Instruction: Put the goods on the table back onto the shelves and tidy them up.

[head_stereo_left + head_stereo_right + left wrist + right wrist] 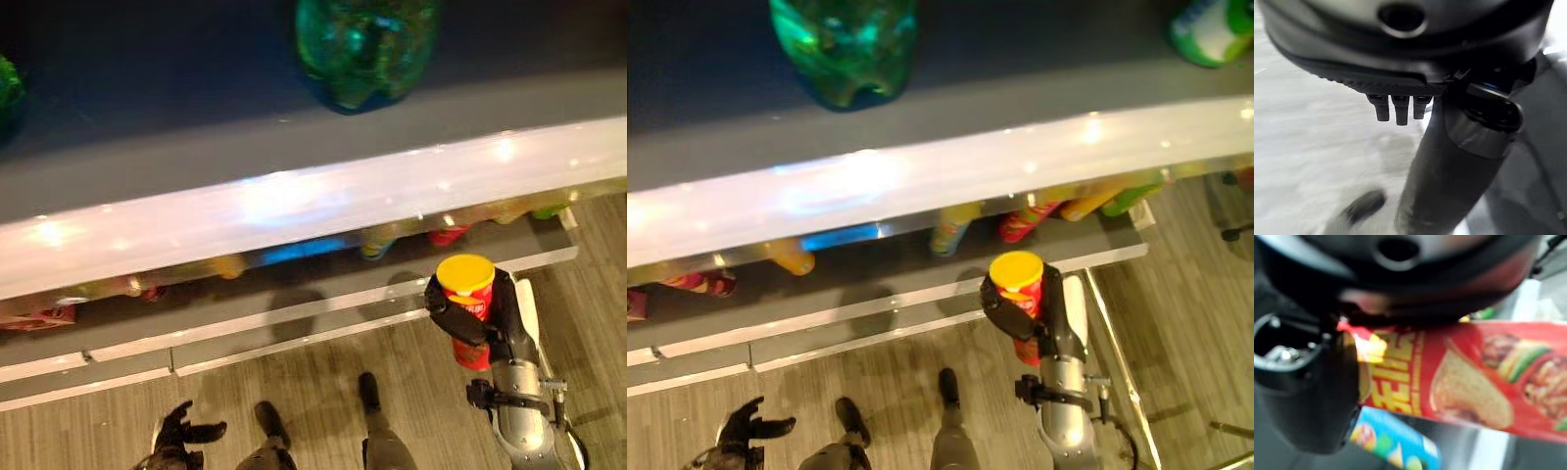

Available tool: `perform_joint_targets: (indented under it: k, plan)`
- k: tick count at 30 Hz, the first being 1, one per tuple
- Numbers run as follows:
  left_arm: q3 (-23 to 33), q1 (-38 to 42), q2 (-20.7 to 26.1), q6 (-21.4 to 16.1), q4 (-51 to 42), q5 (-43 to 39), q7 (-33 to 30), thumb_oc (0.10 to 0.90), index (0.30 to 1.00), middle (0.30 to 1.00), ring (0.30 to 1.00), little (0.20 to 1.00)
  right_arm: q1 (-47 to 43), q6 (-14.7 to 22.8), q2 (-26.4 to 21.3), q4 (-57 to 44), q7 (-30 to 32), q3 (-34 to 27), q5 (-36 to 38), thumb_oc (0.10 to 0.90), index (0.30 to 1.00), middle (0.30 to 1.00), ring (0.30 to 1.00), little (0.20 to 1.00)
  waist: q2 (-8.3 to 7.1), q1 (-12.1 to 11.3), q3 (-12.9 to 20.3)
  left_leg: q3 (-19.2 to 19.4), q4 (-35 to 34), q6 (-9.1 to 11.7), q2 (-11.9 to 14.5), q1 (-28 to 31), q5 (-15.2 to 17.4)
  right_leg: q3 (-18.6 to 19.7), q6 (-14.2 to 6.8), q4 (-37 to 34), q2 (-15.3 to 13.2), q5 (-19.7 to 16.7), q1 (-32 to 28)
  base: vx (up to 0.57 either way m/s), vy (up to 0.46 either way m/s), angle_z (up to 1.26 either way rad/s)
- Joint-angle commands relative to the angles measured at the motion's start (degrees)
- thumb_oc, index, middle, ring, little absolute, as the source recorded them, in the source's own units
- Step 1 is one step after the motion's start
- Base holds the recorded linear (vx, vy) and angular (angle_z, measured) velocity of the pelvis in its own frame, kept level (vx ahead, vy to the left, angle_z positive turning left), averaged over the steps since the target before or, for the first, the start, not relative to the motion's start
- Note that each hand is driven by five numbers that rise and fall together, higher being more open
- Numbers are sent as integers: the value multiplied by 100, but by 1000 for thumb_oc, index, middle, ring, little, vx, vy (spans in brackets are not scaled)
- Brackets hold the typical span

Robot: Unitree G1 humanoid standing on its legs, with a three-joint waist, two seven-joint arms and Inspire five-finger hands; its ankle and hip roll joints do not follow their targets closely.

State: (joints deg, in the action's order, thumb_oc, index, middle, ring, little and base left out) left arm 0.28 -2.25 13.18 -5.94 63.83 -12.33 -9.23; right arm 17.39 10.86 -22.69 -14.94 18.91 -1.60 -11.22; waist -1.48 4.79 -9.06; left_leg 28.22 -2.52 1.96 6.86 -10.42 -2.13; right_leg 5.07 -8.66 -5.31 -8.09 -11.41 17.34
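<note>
Dark left hand (1415, 58) over a pale, blurry floor (1308, 156)

The hand's short dark fingers (1400, 110) stick out side by side in a row. They hold nothing, and the pale floor lies past them.

Head cameras down; wrists perhaps close-up.

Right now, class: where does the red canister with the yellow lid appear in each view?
Left eye view: red canister, lower right, held by the right hand.
Right eye view: right of centre.
Left wrist view: not in it.
Right wrist view: lying across the middle.
Shared landmark: green bottle on the shelf.
</note>
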Motion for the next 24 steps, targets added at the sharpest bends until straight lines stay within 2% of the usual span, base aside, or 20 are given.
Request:
perform_joint_targets:
  k: [1,3,8,11,13,14,15,16,18,20,22,24]
  plan:
    - [22,87,125,-46,-84,-8,39,800,900,900,900,900,275,460,-70,-879,11,-476,-31,400,300,300,300,300,122,183,184,-382,278,162,-54,-115,814,-60,-410,31,-130,161,-594,-9,-5,-29]
    - [-48,127,119,-50,-124,92,46,800,900,900,900,900,344,479,-89,-917,-105,-378,29,400,300,300,300,300,117,232,199,-376,315,159,-46,-97,833,-64,-407,31,-117,139,-583,-11,18,-30]
    - [-415,207,183,-48,-217,652,121,800,900,900,900,900,466,522,-29,-910,-322,-261,261,400,300,300,300,300,152,504,240,-262,75,66,-153,71,804,26,-470,59,-122,-258,-439,-19,83,-8]
    - [-620,218,232,-97,-310,841,221,800,900,900,900,900,352,583,52,-967,-277,-194,235,400,300,300,300,300,155,685,247,-7,-214,41,-231,179,749,87,-595,63,-34,-769,-160,-18,133,-31]
    - [-759,206,277,-122,-390,920,284,800,900,900,900,900,241,620,113,-1032,-245,-101,234,400,300,300,300,300,141,765,191,140,-231,57,-183,136,704,101,-634,77,60,-1149,64,-66,38,-69]
    - [-772,211,299,-105,-404,928,286,800,900,900,900,900,184,629,151,-1048,-232,-39,251,400,300,300,300,300,140,762,143,166,-227,48,-152,98,670,97,-634,84,95,-1105,81,-227,23,-68]
    - [-726,252,338,-77,-442,808,216,800,900,900,900,900,33,646,167,-1058,-231,119,346,400,300,300,300,300,135,653,69,227,-204,9,-84,-42,562,37,-613,137,0,-810,-140,-204,23,-55]
    - [-723,255,343,-74,-446,803,215,800,900,900,900,900,21,649,168,-1049,-230,123,350,400,300,300,300,300,128,657,57,227,-203,8,-87,-33,564,37,-614,144,-3,-800,-146,-268,2,-35]
    - [-633,240,353,-57,-456,683,161,800,900,900,900,900,-16,625,136,-1063,-265,185,391,400,300,300,300,300,118,476,82,203,-183,-19,3,-189,485,-5,-462,305,-164,-404,-508,-198,-60,-6]
    - [-504,204,357,-51,-437,584,111,800,900,900,900,900,-15,598,51,-1012,-317,202,391,400,300,300,300,300,75,241,199,148,-158,-39,75,-386,345,92,-403,534,-297,-263,-975,-222,-118,-36]
    - [-393,143,330,-62,-438,427,80,800,900,900,900,900,-18,595,57,-997,-327,265,441,400,300,300,300,300,-10,17,275,67,-112,-43,102,-558,233,164,-407,532,-333,-203,-1303,-156,-125,-30]
    - [-279,82,315,-89,-436,199,97,800,900,900,900,900,55,627,76,-996,-361,316,462,400,300,300,300,300,-219,-158,363,23,172,-27,153,-683,290,206,-450,351,-260,174,-1383,-73,-135,12]
